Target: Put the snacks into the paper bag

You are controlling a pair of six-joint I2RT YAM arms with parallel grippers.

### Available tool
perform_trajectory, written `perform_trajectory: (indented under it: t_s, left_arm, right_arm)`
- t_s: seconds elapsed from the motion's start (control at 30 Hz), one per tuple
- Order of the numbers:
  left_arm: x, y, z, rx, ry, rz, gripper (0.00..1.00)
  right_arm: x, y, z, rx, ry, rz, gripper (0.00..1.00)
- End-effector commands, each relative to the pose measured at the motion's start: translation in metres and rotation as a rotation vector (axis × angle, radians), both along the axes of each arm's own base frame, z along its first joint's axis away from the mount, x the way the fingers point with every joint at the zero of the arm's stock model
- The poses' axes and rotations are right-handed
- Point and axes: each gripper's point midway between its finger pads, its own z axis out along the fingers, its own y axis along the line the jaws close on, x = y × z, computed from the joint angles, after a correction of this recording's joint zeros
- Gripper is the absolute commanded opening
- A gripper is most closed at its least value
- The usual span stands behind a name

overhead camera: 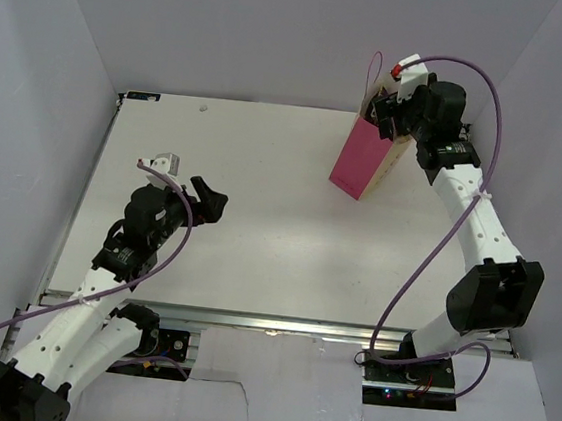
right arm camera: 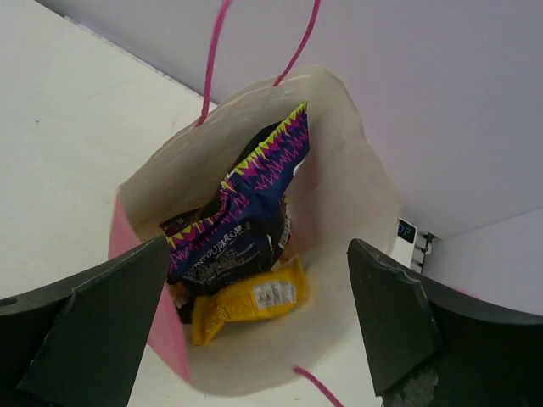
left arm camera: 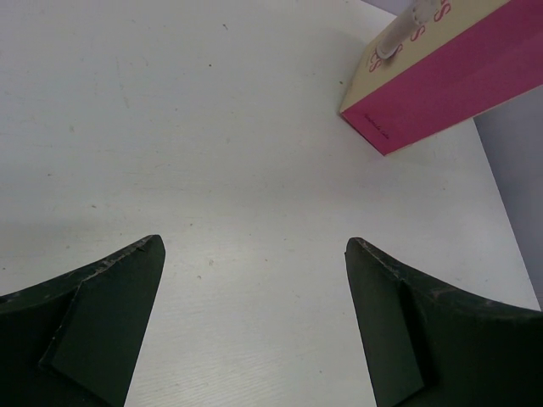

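Note:
The pink paper bag (overhead camera: 365,161) stands upright at the far right of the table, its loop handle sticking up. In the right wrist view I look straight down into its mouth (right arm camera: 356,195). Inside lie a dark blue-purple crinkly snack bag (right arm camera: 242,212) and, under it, a yellow packet (right arm camera: 246,301). My right gripper (right arm camera: 256,244) hovers just above the bag's opening (overhead camera: 387,111), open, with nothing between its fingers. My left gripper (overhead camera: 207,198) hangs open over bare table at the left (left arm camera: 254,242), far from the bag (left arm camera: 441,80). No snacks lie on the table in any view.
White walls close in the table on the left, back and right. The bag stands close to the back right corner, near the right wall. A small white fitting (right arm camera: 411,242) sits at the wall's foot behind the bag.

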Motion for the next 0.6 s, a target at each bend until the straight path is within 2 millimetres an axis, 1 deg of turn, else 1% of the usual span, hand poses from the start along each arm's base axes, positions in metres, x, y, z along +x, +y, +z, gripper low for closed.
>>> perform_trajectory:
  t_s: [0.0, 0.03, 0.07, 0.1, 0.13, 0.17, 0.2, 0.23, 0.27, 0.3, 0.33, 0.37, 0.4, 0.43, 0.47, 0.5, 0.53, 0.57]
  left_arm:
    - [-0.005, -0.011, 0.038, -0.028, -0.091, -0.078, 0.98]
    - [-0.005, -0.013, 0.038, -0.028, -0.087, -0.089, 0.98]
    - [-0.005, -0.015, 0.043, -0.029, -0.096, -0.097, 0.98]
    - [-0.004, -0.016, 0.044, -0.031, -0.096, -0.103, 0.98]
    - [-0.003, -0.017, 0.047, -0.031, -0.100, -0.107, 0.98]
    - [-0.001, -0.018, 0.050, -0.031, -0.105, -0.107, 0.98]
    - [0.000, -0.018, 0.051, -0.030, -0.108, -0.106, 0.98]
    - [0.002, -0.018, 0.051, -0.025, -0.108, -0.105, 0.98]
    - [0.003, -0.017, 0.053, -0.022, -0.111, -0.103, 0.98]
    - [0.004, -0.018, 0.053, -0.018, -0.109, -0.104, 0.98]
    - [0.005, -0.017, 0.052, -0.014, -0.106, -0.098, 0.98]
    - [0.006, -0.017, 0.051, -0.010, -0.102, -0.097, 0.98]
    - [0.006, -0.017, 0.051, -0.003, -0.102, -0.099, 0.98]
    - [0.006, -0.016, 0.050, 0.003, -0.093, -0.098, 0.98]
    - [0.007, -0.016, 0.046, 0.012, -0.080, -0.099, 0.98]
    - [0.007, -0.017, 0.048, 0.018, -0.081, -0.104, 0.98]
    - [0.007, -0.016, 0.045, 0.026, -0.069, -0.104, 0.98]
    - [0.007, -0.016, 0.044, 0.028, -0.062, -0.104, 0.98]
  right_arm:
    - [-0.026, 0.007, 0.104, 0.012, -0.216, 0.052, 0.90]
    - [-0.034, 0.010, 0.115, 0.016, -0.220, 0.062, 0.90]
    - [-0.041, 0.013, 0.121, 0.018, -0.202, 0.073, 0.90]
    - [-0.053, 0.016, 0.121, 0.039, -0.138, 0.071, 0.90]
    - [-0.058, 0.015, 0.115, 0.050, -0.098, 0.055, 0.90]
    - [-0.061, 0.004, 0.107, 0.052, -0.062, -0.022, 0.90]
    - [-0.072, -0.003, 0.085, 0.051, 0.001, -0.061, 0.90]
    - [-0.078, -0.011, 0.074, 0.032, 0.017, -0.093, 0.90]
    - [-0.084, -0.023, 0.064, 0.009, 0.025, -0.144, 0.90]
    - [-0.089, -0.029, 0.057, -0.005, 0.018, -0.165, 0.90]
    - [-0.107, -0.038, 0.037, -0.025, 0.039, -0.181, 0.90]
    - [-0.115, -0.047, 0.031, -0.033, 0.035, -0.217, 0.90]
    - [-0.123, -0.052, 0.026, -0.037, 0.033, -0.232, 0.90]
    - [-0.138, -0.058, 0.017, -0.042, 0.029, -0.240, 0.90]
    - [-0.145, -0.063, 0.012, -0.053, 0.028, -0.248, 0.90]
    - [-0.155, -0.068, 0.014, -0.049, 0.009, -0.258, 0.90]
    - [-0.160, -0.071, -0.005, -0.055, 0.042, -0.264, 0.90]
    - [-0.165, -0.073, -0.010, -0.056, 0.046, -0.263, 0.90]
